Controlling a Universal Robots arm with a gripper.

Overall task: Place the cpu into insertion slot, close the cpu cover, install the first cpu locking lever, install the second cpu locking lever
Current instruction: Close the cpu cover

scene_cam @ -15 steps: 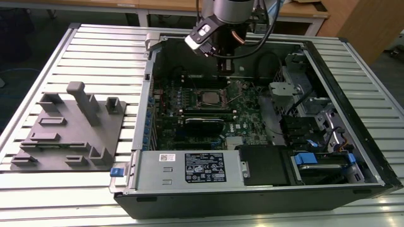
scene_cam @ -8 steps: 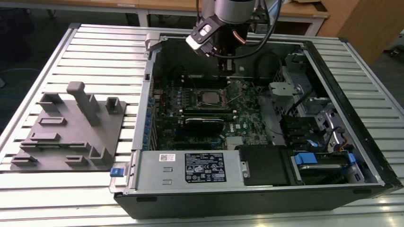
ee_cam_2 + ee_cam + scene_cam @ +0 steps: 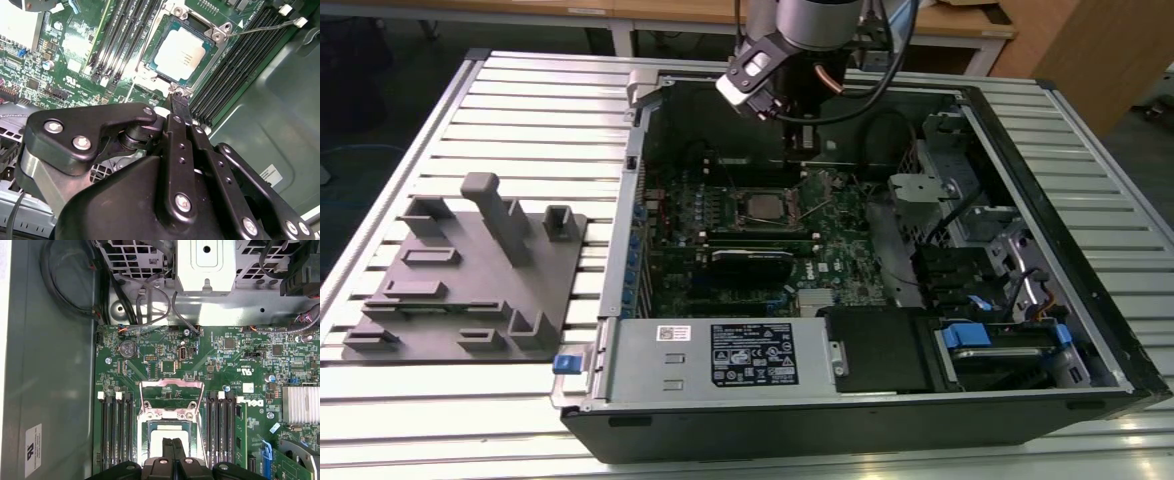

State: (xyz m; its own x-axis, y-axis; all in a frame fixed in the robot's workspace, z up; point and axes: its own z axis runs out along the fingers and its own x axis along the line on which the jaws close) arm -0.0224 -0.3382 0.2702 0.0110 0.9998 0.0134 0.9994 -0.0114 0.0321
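- We've got the open computer case (image 3: 854, 435) sitting on the slatted bench (image 3: 520, 100). It fills the middle and the exterior view's right side.
- A grey plastic fixture (image 3: 467, 280) sits near the bench's edge on the exterior view's left, well apart from the action.
- The cpu (image 3: 180, 52) is already seated in the insertion slot (image 3: 218, 35) on the green circuit board (image 3: 220, 370), silvery top facing up.
- The cpu cover (image 3: 172, 384) is flipped open, off the chip. In the first wrist view we see green board through its window. We can't tell how far back it leans.
- One thin wire locking lever (image 3: 260, 29) sticks out loose from a corner of the slot, not latched down.
- The pincer (image 3: 172, 442) is narrow, fingers pressed together, with nothing between them as far as we can see.
- It hangs right over the slot. The tip is over the chip in the first wrist view and at the slot's rim in the second wrist view.
- Long black memory slots (image 3: 116, 425) run along both sides of the insertion slot.
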